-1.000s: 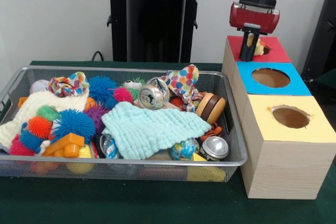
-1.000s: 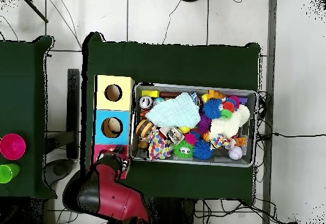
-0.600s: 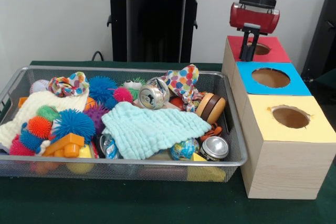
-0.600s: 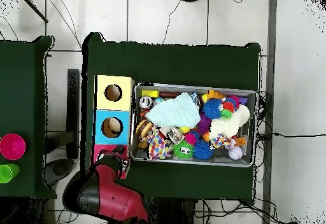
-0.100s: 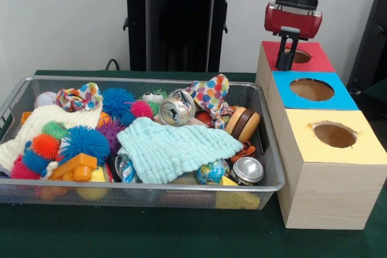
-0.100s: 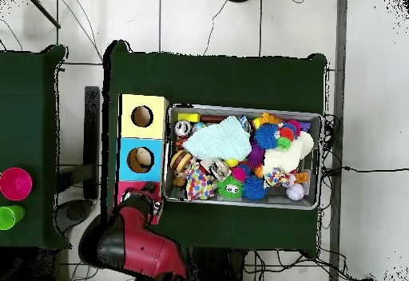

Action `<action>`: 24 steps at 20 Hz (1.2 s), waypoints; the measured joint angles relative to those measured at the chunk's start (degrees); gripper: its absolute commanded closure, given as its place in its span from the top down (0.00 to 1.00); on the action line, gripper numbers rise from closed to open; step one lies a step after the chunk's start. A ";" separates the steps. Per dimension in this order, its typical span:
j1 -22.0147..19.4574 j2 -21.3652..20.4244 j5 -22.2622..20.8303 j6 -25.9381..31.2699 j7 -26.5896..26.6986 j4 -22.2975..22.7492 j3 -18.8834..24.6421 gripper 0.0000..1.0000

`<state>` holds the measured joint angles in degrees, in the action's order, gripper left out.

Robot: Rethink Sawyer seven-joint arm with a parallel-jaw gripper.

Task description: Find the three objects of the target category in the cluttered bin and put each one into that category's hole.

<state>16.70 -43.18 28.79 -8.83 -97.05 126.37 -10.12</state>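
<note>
My gripper (image 5: 286,58) hangs over the hole (image 5: 300,57) of the red box (image 5: 317,61), open, with nothing between its fingers. In the overhead view the red arm (image 6: 137,228) covers the gripper and most of the red box (image 6: 126,187). The wire bin (image 5: 270,149) holds a heap of toys: a crushed can (image 5: 175,110), an upright can (image 5: 247,170), spiky balls (image 5: 84,140), a wooden burger toy (image 5: 243,124), a globe ball (image 5: 211,172) and orange blocks (image 5: 75,167). A mint cloth (image 5: 175,146) covers part of the heap.
A blue box (image 5: 341,95) and a yellow box (image 5: 366,146), each with a round hole, stand in line in front of the red one, right of the bin. A polka-dot cloth (image 5: 210,93) and a cream cloth (image 5: 30,125) lie in the bin. Green cloth covers the table (image 6: 224,78).
One second ago a yellowish object stuck out of the red box's hole behind the fingers. It is gone from view now. The arm has stayed in place.
</note>
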 measured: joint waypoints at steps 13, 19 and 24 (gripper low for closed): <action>-2.74 -2.51 -2.05 4.11 0.00 0.01 -0.01 0.00; -5.40 -3.61 -3.78 4.73 0.00 0.02 0.07 0.00; -9.40 -4.47 -6.47 4.73 0.00 0.02 1.30 0.00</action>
<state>7.30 -47.65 22.32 -4.10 -97.05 126.38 -8.82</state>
